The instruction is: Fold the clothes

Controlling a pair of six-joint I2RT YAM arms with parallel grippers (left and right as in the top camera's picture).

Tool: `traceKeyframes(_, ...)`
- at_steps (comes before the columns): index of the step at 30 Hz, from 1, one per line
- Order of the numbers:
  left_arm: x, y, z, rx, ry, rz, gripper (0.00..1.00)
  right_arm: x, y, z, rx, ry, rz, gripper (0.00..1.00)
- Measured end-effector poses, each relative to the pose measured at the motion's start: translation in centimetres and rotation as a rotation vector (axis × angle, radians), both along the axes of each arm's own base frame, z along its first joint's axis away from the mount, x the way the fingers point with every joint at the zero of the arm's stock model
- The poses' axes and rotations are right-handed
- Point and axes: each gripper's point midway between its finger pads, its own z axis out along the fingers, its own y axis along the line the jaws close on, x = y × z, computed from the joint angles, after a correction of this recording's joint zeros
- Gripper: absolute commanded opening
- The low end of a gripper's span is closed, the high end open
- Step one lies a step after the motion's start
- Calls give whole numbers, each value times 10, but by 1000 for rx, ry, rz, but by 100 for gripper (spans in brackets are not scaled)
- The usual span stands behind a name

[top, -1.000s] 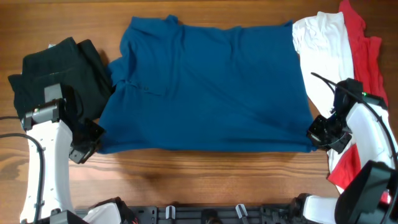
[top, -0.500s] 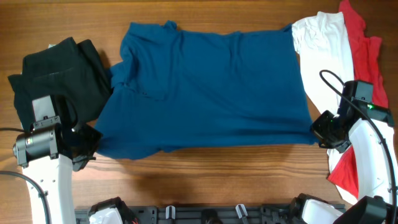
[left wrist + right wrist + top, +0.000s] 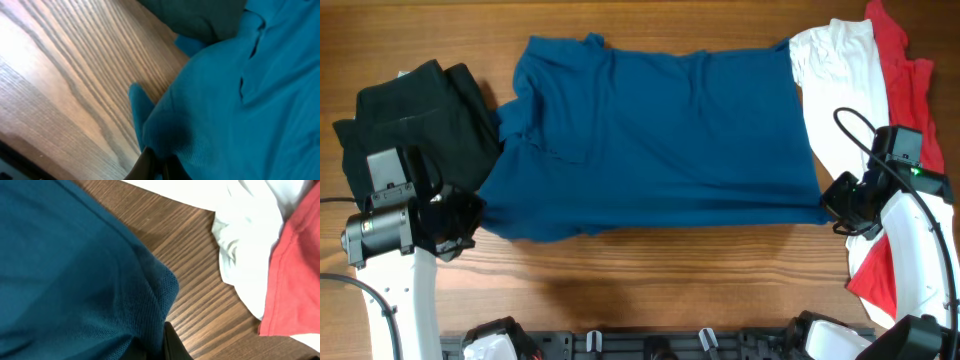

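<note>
Overhead: the large royal-blue soft cloth shirt (image 3: 650, 140) is spread on the wooden table (image 3: 670, 290), touching a black cloth garment (image 3: 410, 110). Left wrist: the left gripper (image 3: 157, 162) is clamped on the shirt's near hem corner. Right wrist: the right gripper (image 3: 160, 342) is clamped on the opposite near corner. The cloth is judged light and limp; corners are best held.

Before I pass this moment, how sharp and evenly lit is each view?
Overhead: sharp and evenly lit, faint shadow on the table below the blue shirt. Left wrist: bright sheen on the wood, shirt soft up close. Right wrist: shirt's knit weave crisp, bottom edge dark.
</note>
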Motion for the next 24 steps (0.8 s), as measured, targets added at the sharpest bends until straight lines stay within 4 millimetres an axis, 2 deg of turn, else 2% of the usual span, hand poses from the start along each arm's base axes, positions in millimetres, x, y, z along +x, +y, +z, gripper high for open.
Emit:
traceKeyframes(4,5,0,-3,-8,1,-2,4,6,0,1,-3,-22,31,4)
traceKeyframes(10,24,0,-13,-24,-3,-22,4,22,-1,4,-3,-91,59,4)
traceKeyframes(17,62,-10,-24,-12,-51,-91,4,40,-1,2,4,-144,93,4)
traceKeyframes(24,108,-1,-17,29,-202,-98,4,66,0,-15,34,-188,140,4)
